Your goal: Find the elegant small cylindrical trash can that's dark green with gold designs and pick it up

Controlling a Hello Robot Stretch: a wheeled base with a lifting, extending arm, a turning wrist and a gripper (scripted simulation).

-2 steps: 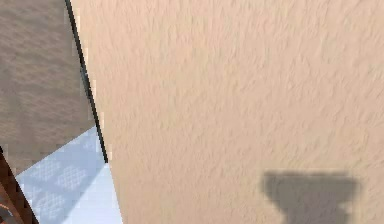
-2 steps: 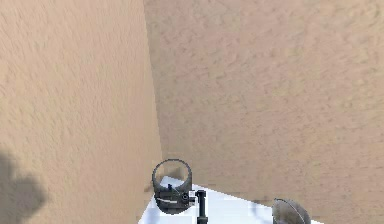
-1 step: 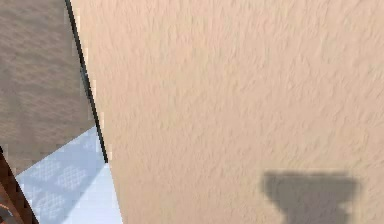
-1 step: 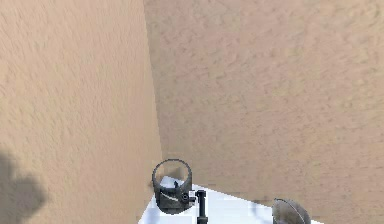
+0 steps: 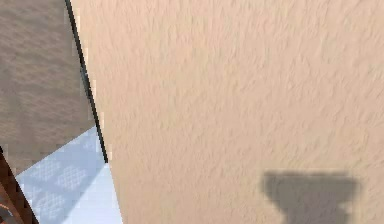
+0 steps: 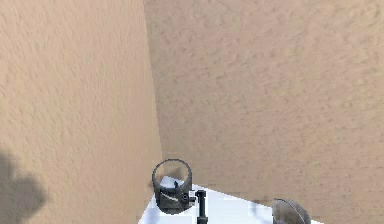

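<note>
A dark ringed thing shows before the wall corner, what it is and whether anything is in it unclear; a grey rounded one [image 6: 290, 212] sits apart. I cannot tell whether the gripper grasps anything.

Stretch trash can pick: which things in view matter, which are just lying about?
For the job:
dark ringed thing in front of the wall corner, unclear whether it is the gripper or something else

Lying about:
grey rounded thing at the arm side view's bottom edge
reddish-brown frame edge, forward view's lower left

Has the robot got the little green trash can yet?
Looks done: nothing for sure; what the dark round shape near the corner of the walls is, and whether anything is in it, is unclear. In hand: I cannot tell whether the hand holds anything. Left: lifting it clear of the pale floor.
</note>
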